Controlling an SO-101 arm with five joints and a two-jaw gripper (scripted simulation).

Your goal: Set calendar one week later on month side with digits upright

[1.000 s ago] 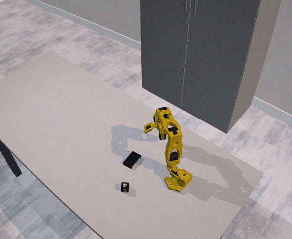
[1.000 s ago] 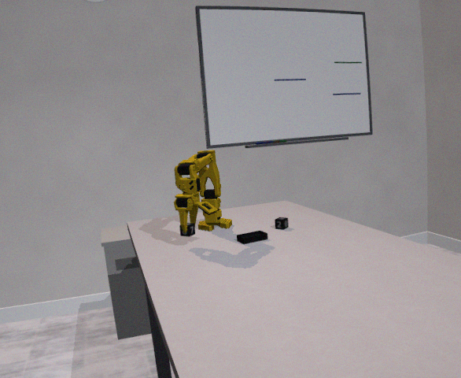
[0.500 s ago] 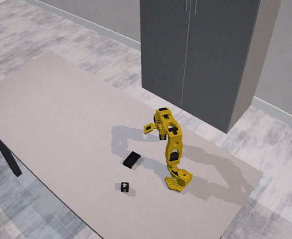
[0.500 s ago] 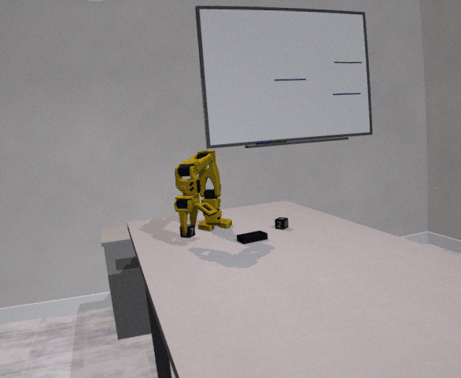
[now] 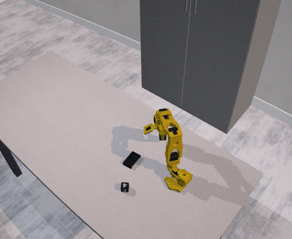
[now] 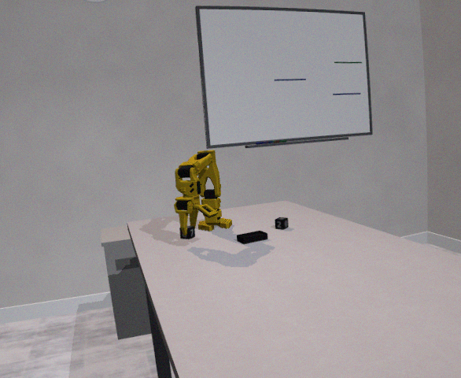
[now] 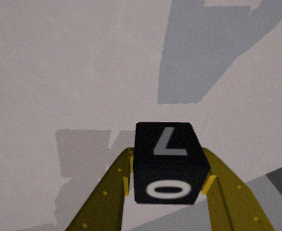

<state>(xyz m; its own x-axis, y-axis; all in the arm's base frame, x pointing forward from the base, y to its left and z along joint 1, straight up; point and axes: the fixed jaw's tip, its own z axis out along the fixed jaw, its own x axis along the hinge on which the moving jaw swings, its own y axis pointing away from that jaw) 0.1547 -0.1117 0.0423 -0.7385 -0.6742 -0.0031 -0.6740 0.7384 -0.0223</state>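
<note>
A small black cube with white digits (image 7: 169, 161) is being gripped by the yellow gripper (image 7: 166, 185) of the small yellow arm (image 5: 173, 144). The gripper is clenched on the cube's two side faces, so the faces with a 7 and a 0 are being left in plain sight in the wrist view. The cube is being held low, at or just above the pale counter (image 5: 64, 115); whether it is touching cannot be told.

The flat black tray (image 5: 131, 159) is being used here as the landmark. It is lying flat on the counter with nothing in it. The gripped cube is being held well apart from the tray, on the side nearer the grey cupboard (image 5: 192, 56). A second black cube with a white digit (image 5: 124, 186) is sitting on the counter on the tray's other side, also apart from it. A 2 is being shown on one face of it in the exterior view.

Both cubes are probably being kept outside the tray so they can be turned freely first. Neither cube is yet placed in the tray.
</note>
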